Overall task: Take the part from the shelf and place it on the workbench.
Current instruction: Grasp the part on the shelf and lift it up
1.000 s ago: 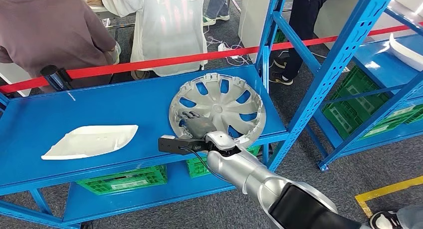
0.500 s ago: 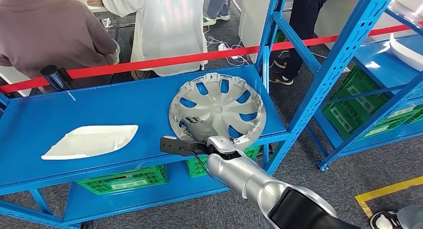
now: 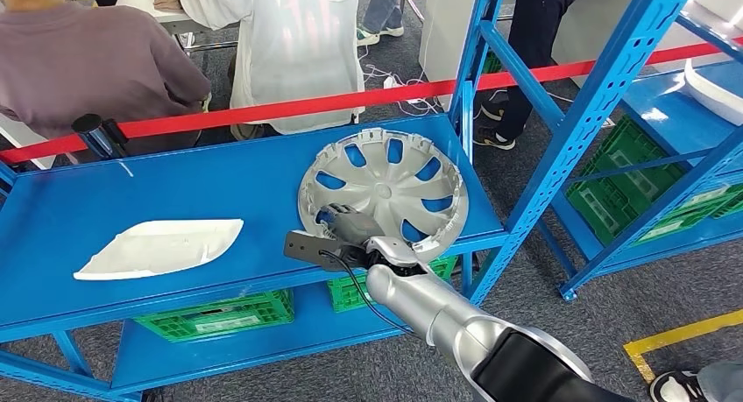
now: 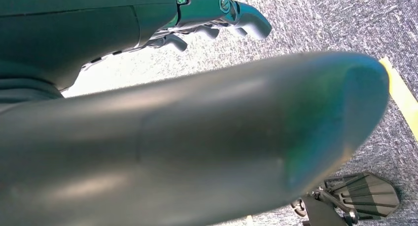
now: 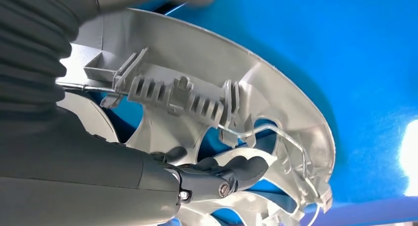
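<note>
The head camera is looking forward and down from high on the robot, taking in the whole blue shelf (image 3: 175, 201), the silver hubcap (image 3: 385, 187) lying on it, the red barrier tape (image 3: 263, 111) and the people standing beyond. The right wrist camera is sitting very close behind the right hand (image 5: 217, 177), facing into the hubcap's ribbed inner rim (image 5: 197, 98) against the blue shelf surface; these two views are sharing the hubcap and the shelf around it. The left wrist camera is pointing down past the left hand (image 4: 217, 14) at the grey speckled floor (image 4: 315, 24), with a yellow floor line (image 4: 401, 95) at its edge.
</note>
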Action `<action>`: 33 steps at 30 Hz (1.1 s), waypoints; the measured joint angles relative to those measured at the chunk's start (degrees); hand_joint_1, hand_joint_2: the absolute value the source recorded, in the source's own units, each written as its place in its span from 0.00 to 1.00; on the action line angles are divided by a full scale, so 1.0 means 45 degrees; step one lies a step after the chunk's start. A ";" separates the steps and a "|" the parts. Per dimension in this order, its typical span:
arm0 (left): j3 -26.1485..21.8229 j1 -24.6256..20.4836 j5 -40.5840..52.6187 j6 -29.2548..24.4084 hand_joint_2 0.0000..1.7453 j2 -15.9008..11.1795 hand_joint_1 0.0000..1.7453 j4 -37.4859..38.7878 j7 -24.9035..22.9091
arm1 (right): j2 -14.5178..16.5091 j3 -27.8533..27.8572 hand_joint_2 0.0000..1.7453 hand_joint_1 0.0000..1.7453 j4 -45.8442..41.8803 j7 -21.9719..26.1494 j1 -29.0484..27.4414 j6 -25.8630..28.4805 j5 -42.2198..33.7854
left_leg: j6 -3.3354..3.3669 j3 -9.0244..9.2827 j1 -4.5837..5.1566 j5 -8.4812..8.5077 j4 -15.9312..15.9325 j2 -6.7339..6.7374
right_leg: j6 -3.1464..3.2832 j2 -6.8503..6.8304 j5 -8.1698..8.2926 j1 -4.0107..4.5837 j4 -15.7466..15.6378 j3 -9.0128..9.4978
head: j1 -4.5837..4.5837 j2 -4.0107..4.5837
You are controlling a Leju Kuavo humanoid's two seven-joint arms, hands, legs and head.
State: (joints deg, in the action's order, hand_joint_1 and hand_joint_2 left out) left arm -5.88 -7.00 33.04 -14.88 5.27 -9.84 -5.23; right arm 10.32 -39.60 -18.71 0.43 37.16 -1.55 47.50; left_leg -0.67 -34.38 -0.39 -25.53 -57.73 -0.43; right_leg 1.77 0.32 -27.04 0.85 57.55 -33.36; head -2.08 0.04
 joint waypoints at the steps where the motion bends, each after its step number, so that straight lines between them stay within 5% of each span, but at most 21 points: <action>1: 0.0000 0.0000 0.0002 0.0000 0.00 0.0000 0.00 0.0000 0.0001 | 0.0000 0.0047 1.00 1.00 -0.0001 0.0007 -0.0001 0.0001 -0.0040 | 0.0000 0.0001 0.0000 0.0000 0.0000 0.0000 | 0.0000 0.0000 0.0000 0.0000 0.0000 0.0000 | 0.0000 0.0000; 33: 0.0000 -0.0024 0.0171 -0.0009 0.00 0.0000 0.00 0.0000 0.0016 | -0.0005 0.0545 1.00 1.00 -0.0008 0.0066 -0.0119 0.0329 -0.0487 | -0.0002 0.0021 0.0000 -0.0001 0.0001 0.0000 | 0.0009 -0.0001 -0.0008 0.0000 0.0000 0.0016 | 0.0000 0.0000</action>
State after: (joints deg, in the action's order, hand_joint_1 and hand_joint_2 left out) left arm -5.88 -7.11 33.81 -14.92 5.27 -9.84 -5.16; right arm 10.29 -37.15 -18.75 0.73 36.62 -0.07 45.31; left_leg -0.68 -34.28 -0.39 -25.54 -57.73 -0.42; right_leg 1.82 0.31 -27.07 0.85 57.55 -33.29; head -2.08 0.04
